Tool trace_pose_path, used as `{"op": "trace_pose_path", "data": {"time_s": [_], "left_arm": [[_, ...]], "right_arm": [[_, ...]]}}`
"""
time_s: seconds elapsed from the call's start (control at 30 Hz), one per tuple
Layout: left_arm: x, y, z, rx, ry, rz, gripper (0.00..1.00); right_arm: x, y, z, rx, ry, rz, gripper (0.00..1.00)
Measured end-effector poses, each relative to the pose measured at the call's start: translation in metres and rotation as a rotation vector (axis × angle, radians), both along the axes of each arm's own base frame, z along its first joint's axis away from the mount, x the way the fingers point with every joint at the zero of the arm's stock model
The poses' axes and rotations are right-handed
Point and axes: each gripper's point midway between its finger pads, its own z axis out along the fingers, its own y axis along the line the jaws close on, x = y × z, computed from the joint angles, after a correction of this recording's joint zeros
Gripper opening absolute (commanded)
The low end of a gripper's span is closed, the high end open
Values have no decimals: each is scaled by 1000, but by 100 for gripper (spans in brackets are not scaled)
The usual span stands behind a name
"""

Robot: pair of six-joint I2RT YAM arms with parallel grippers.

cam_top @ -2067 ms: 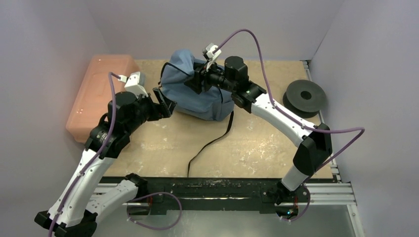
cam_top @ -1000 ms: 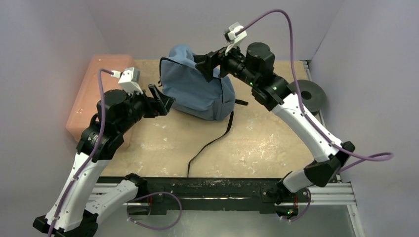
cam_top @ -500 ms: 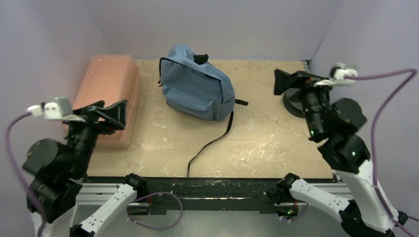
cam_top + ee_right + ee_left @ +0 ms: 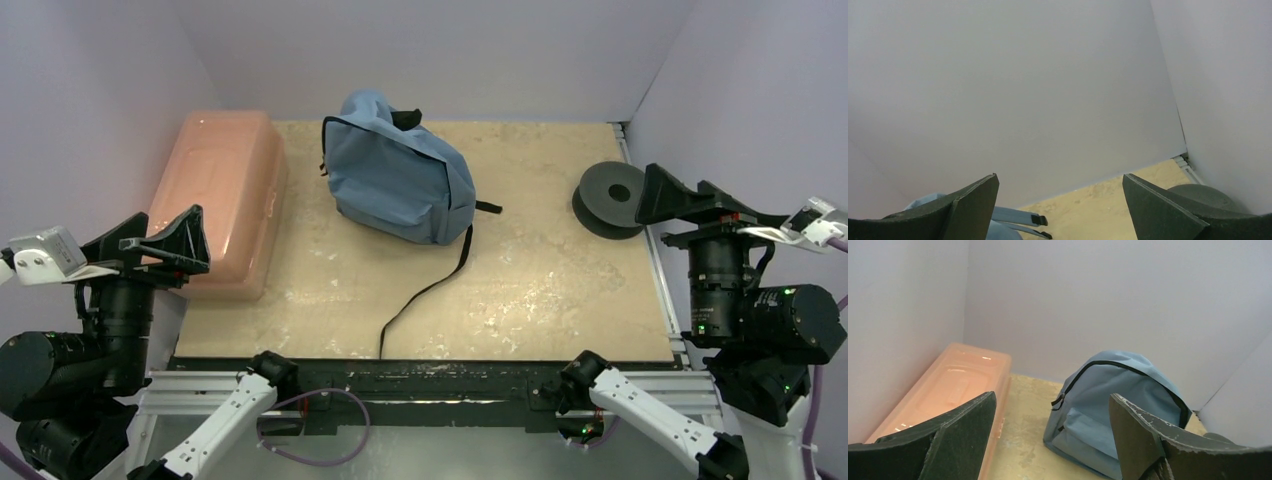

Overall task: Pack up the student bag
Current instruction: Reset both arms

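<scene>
Left gripper, right gripper withdrawn; student bag well apart.

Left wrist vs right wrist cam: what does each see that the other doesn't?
Left wrist only: the salmon-pink plastic box and the zippered front of the backpack.
Right wrist only: two black-tipped strap ends.
Both: the dark round spool by the right wall, part of the backpack, the tan table, bare walls, and the arm's own fingers, with the left end effector and right end effector open and empty.
</scene>
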Motion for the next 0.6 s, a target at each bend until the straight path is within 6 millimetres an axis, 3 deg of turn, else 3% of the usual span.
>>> {"op": "trace_pose_path", "data": {"time_s": [0.6], "left_arm": [[0, 10, 4, 82, 1, 60, 84]], "right_arm": [[-4, -2, 0, 6, -35, 3, 99]]}}
